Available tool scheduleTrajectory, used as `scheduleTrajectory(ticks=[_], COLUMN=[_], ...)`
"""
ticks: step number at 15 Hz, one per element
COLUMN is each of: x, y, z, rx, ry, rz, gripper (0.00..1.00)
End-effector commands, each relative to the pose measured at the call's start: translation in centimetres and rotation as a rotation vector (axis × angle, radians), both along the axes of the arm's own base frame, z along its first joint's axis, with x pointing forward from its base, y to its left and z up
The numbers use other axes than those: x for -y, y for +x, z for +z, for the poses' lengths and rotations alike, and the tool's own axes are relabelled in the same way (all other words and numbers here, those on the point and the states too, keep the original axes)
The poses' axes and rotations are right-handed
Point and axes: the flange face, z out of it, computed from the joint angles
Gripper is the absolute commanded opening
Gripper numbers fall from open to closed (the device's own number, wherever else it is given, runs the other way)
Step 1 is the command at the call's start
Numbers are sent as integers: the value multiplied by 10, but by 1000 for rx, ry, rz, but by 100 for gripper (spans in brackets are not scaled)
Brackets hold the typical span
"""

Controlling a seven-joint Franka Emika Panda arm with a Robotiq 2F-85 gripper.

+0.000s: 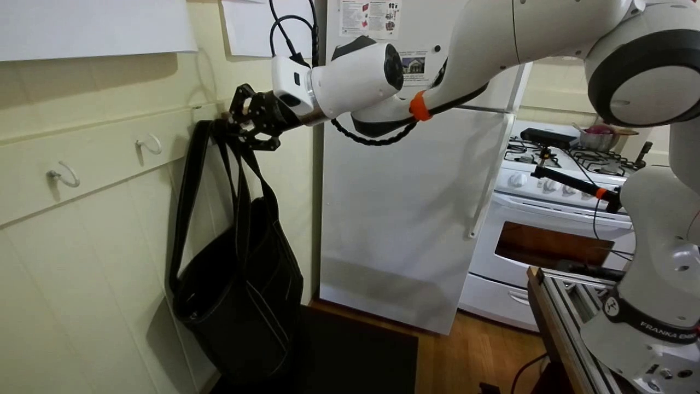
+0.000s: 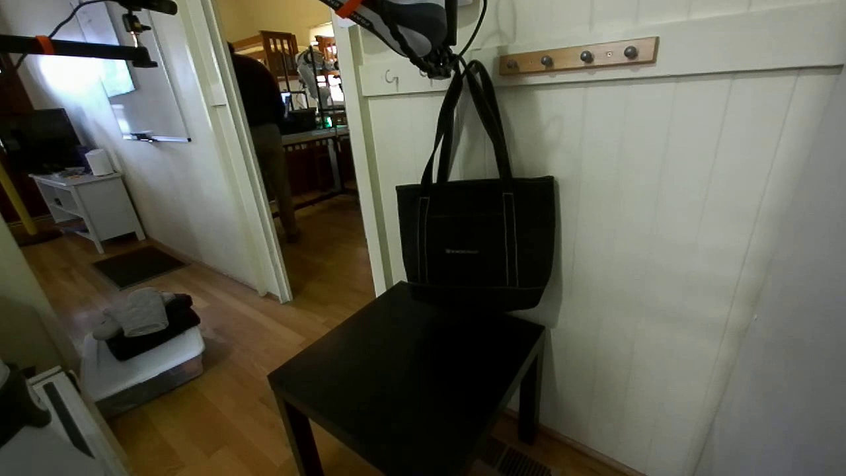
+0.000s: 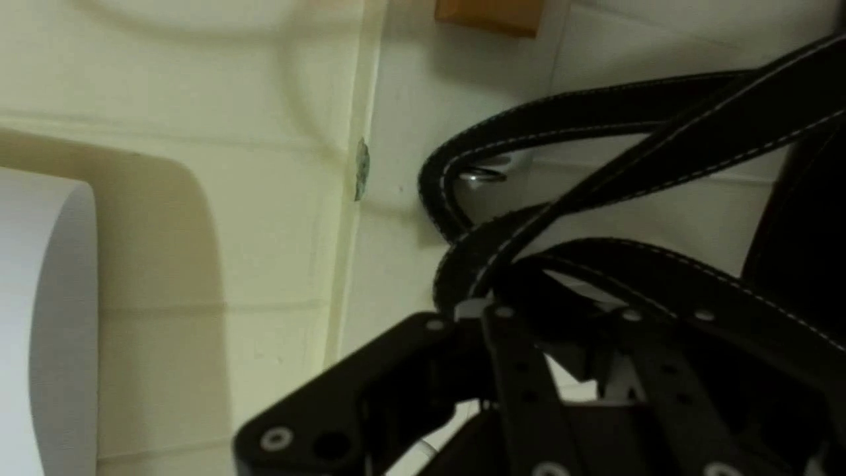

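A black tote bag [image 1: 240,312] with pale stitching hangs against the panelled wall in both exterior views. Its long straps [image 1: 188,208] run up to my gripper [image 1: 236,123], which is shut on them near their top. In the wrist view the stitched black straps [image 3: 661,165] curl and cross just ahead of the gripper [image 3: 529,297], and strap cloth fills the space between the fingertips. Inside a strap loop shows a small metal hook [image 3: 482,174] on the white rail; whether the loop bears on it I cannot tell. Bag and fingers, both black, partly merge.
More wall hooks [image 1: 149,144] sit along the rail. A wooden peg rack [image 2: 578,57] is fixed beside the straps. Below the bag stands a black table [image 2: 410,377]. A white fridge [image 1: 394,219] is close to the arm; paper [image 1: 93,27] hangs on the wall.
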Motion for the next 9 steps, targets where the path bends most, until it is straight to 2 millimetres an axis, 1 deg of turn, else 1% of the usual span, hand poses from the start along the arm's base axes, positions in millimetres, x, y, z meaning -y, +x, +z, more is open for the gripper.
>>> scheduleTrajectory(ticks=[1,2,3,4,5,6,7,9], x=[-1,9,11,15,12,23,24,34], y=[-23,-22,-26,-29,-34,-32,-33,-34], z=[21,13,15,18,29,24,27,39], rx=[-5,-17,-19,-18,-9,-11,-7,14], ry=[-47,-34,-38,-42,-62,-45,-42,-27], rz=[10,-5,-9,-21,-17,-46,-59,-102], gripper=[3,3,3,3,3,3,3,3])
